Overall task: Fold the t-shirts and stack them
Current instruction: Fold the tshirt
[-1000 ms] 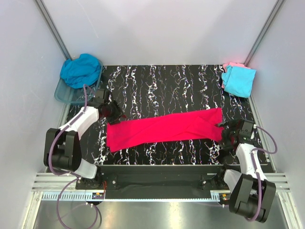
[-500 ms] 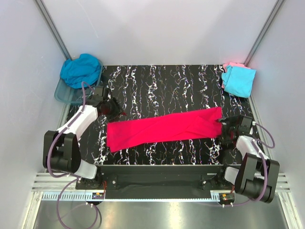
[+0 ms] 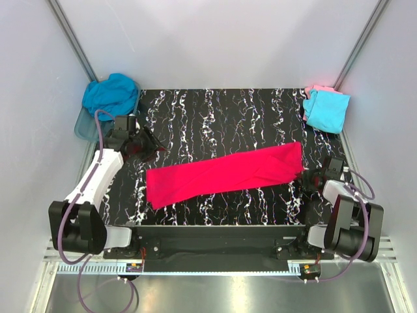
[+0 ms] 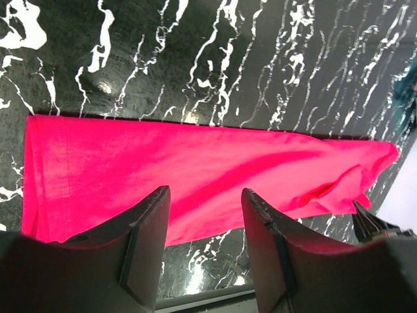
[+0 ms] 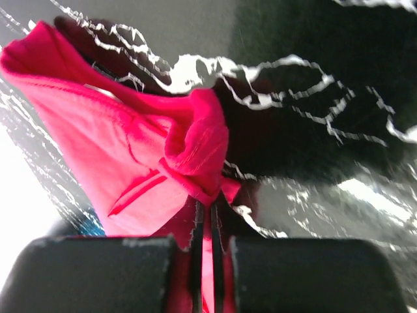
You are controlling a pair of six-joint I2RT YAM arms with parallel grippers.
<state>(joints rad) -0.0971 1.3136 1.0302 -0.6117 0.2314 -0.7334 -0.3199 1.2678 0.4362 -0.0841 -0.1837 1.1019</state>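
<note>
The bright pink-red t-shirt [image 3: 225,173] lies as a long folded strip slanting across the black marbled table [image 3: 215,111]. My right gripper [image 3: 311,176] sits at the strip's right end. In the right wrist view it [image 5: 205,205] is shut on a bunched corner of the pink-red t-shirt [image 5: 117,130]. My left gripper [image 3: 151,147] hangs open above the table, up and left of the strip's left end. Through its open fingers [image 4: 205,192] the pink-red t-shirt [image 4: 195,163] shows below, untouched.
A teal-blue t-shirt [image 3: 111,94] is heaped in the clear plastic tub [image 3: 86,130] at the back left. A folded light cyan t-shirt [image 3: 326,109] lies on a pale pink one [image 3: 318,88] at the back right corner. White walls surround the table.
My right gripper has shut on the shirt's right end, and that end has shifted slightly. My left arm has drawn back to the left, away from the strip's left end.
</note>
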